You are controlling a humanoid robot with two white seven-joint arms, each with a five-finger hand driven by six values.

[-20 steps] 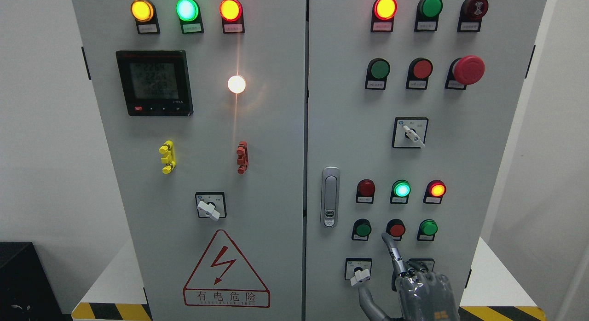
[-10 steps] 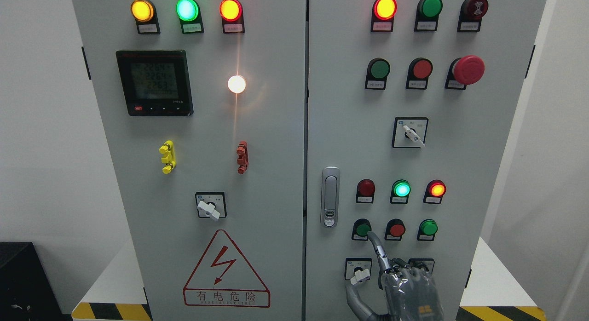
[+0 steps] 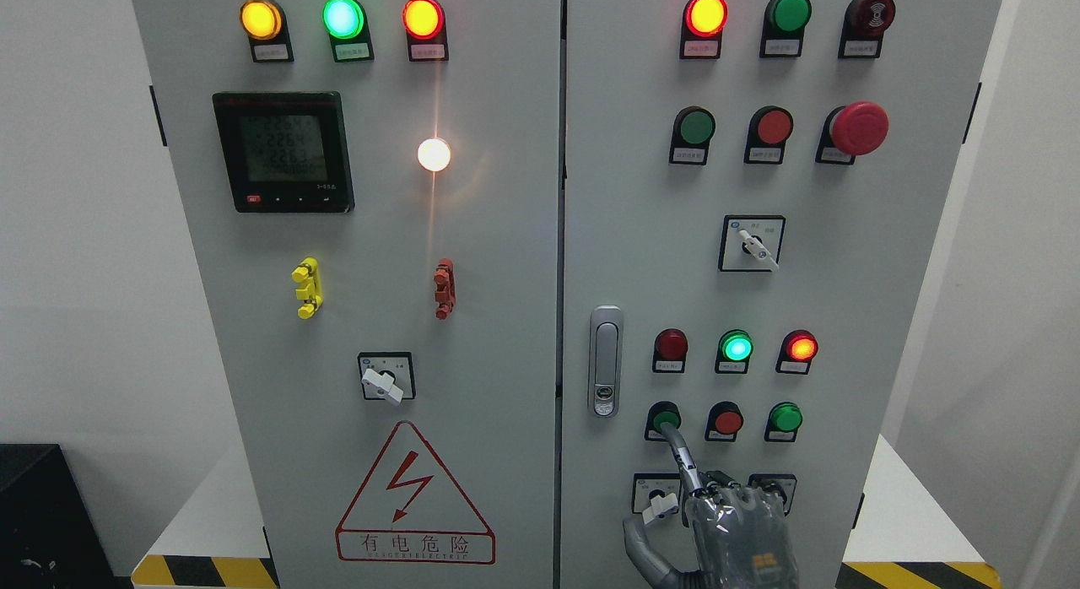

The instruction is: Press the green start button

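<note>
**Head view: index fingertip on the lower-left green button**

Head view, the only camera. Right hand point(image 3: 732, 521), grey and wrapped in clear plastic film, comes up from the bottom edge right of centre. Index finger point(image 3: 680, 456) is stretched out, the rest are curled into the palm; it pinches nothing. The fingertip sits at the lower edge of the round green start button point(image 3: 666, 419), touching or all but touching; how far the button is pushed in can't be judged from this angle.

That button is on the right door of the tall grey electrical cabinet point(image 3: 641, 235), leftmost in a row of three: round red push button point(image 3: 726, 420) next to it, second round green push button point(image 3: 785, 417) on the far side. Directly above the row: dark red unlit lamp point(image 3: 672, 344), lit green lamp point(image 3: 736, 347), lit orange-red lamp point(image 3: 801, 348).

Silver door latch handle point(image 3: 605, 361) is left of the button. White-lever selector switch point(image 3: 661, 506) sits just below it, partly covered by the thumb side of the hand. Big red mushroom emergency stop point(image 3: 859, 127) is high on the same door, well apart.

Left arm isn't visible.
</note>
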